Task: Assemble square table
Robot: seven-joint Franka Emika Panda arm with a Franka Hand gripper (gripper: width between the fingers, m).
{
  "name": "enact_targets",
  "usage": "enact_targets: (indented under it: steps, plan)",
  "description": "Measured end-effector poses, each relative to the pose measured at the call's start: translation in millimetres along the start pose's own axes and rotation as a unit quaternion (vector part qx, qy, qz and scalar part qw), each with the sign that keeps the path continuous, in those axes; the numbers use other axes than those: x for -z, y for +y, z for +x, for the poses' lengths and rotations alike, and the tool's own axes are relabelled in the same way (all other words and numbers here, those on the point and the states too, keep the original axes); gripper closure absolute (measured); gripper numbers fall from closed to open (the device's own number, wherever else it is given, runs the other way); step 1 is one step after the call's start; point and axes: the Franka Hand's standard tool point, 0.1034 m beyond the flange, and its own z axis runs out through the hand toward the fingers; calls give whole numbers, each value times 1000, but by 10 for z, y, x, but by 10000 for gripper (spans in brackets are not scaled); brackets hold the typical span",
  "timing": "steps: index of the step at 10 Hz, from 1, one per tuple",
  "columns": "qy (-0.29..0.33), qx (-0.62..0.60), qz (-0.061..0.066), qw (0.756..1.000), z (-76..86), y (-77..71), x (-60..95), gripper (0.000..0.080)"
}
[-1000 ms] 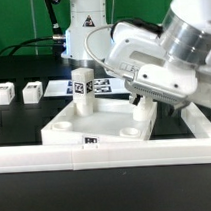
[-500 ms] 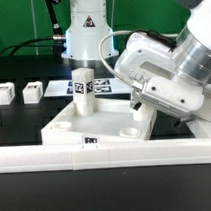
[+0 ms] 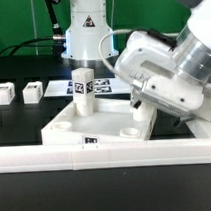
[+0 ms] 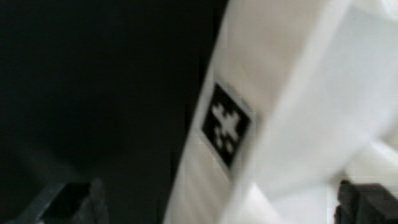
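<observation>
One leg [image 3: 84,91] is seen upright in a far socket of the tabletop [image 3: 95,131], at the centre of the frame. A second leg [image 4: 285,90] is framed between the spread fingers of the end effector [image 3: 138,105] at centre right. The jaws have just been opened fully, so this leg is judged released. Whether it is seated cannot be told. A third leg [image 3: 4,94] and a fourth leg [image 3: 32,91] are left on the desk [image 3: 24,126] at the left.

We see a glossy white arm [image 3: 169,65] of rounded shells with grey seams at the joints, a dark mark on its white base [image 3: 87,34] and black fingers [image 4: 68,200].
</observation>
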Motion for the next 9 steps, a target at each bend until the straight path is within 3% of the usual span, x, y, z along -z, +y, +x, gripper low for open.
enact_targets:
  steps: [1,2,3,4,5,6,7,8,9]
  plan:
    - [5,-18,59,998,55,6,79,150]
    - [-1,-29,105,994,69,29,163,151]
    - [-4,-30,109,994,13,27,203,151]
    - [-14,-24,87,996,-78,0,221,151]
    - [-35,-11,32,999,-211,-32,258,151]
    - [-58,1,-56,997,-277,-109,304,151]
    - [-48,7,-88,995,-231,-131,227,151]
    - [-45,-3,-112,993,-272,-28,170,151]
    - [-47,-11,-118,992,-299,21,126,151]
